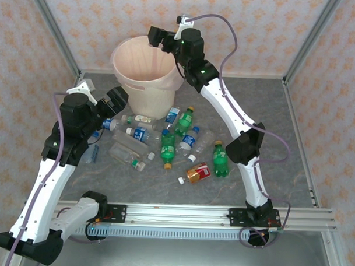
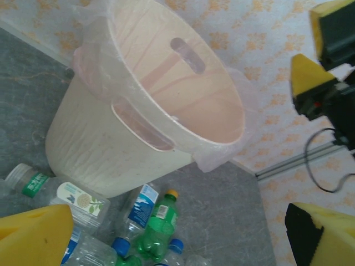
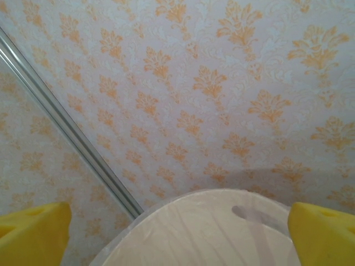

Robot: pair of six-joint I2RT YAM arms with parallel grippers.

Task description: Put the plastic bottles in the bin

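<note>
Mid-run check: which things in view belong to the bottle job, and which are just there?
Job: green bottles, clear bottles and one red-orange bottle, all on the table; the bin behind them.
Not the job: the rail along the near edge; the frame post at back left.

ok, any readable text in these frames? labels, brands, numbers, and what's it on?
Nothing can be read as text.
blue-label bottle: print there, too blurred to read.
green bottle: label blurred.
clear bottle with a white leaf-print label: wording blurred.
red-orange bottle: label too small.
bin: no marking seen.
</note>
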